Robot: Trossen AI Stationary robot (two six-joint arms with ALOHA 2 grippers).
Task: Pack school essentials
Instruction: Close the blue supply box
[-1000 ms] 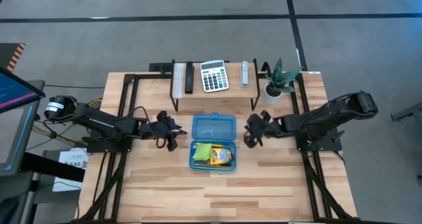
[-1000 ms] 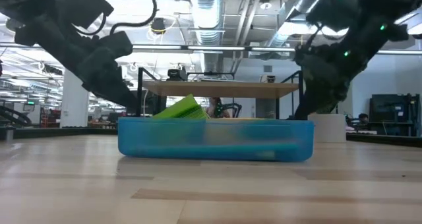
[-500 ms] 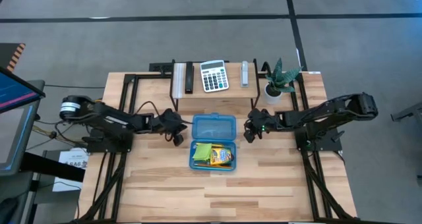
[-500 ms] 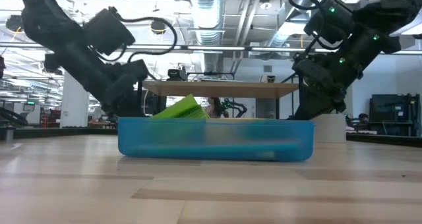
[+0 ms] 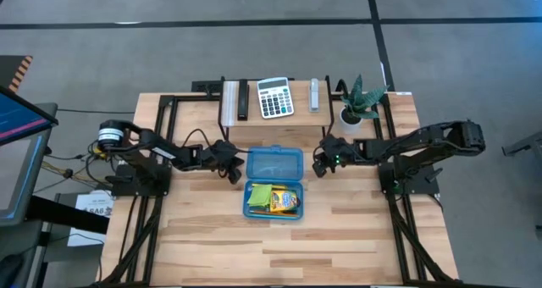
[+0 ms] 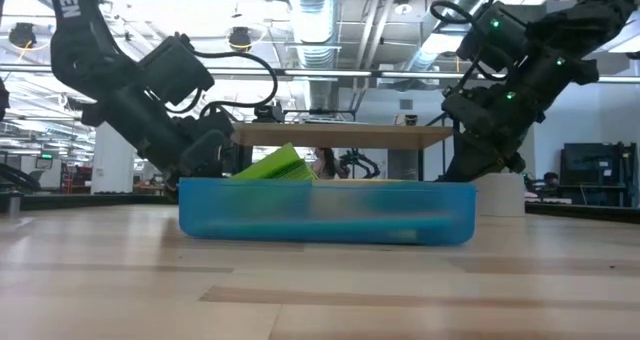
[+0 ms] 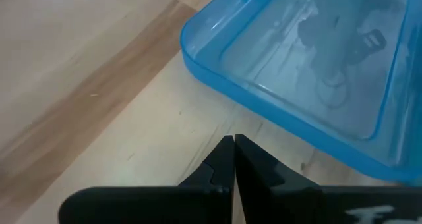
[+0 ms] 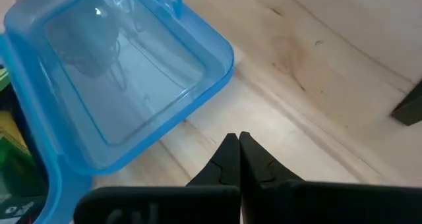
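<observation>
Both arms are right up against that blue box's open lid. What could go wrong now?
The lid lies flat and open, and both sets of jaws are shut, so they may slip off its rim instead of lifting it. The green pad sticks up above the box wall and could stop the lid closing. A sideways push might slide the box across the table.
</observation>
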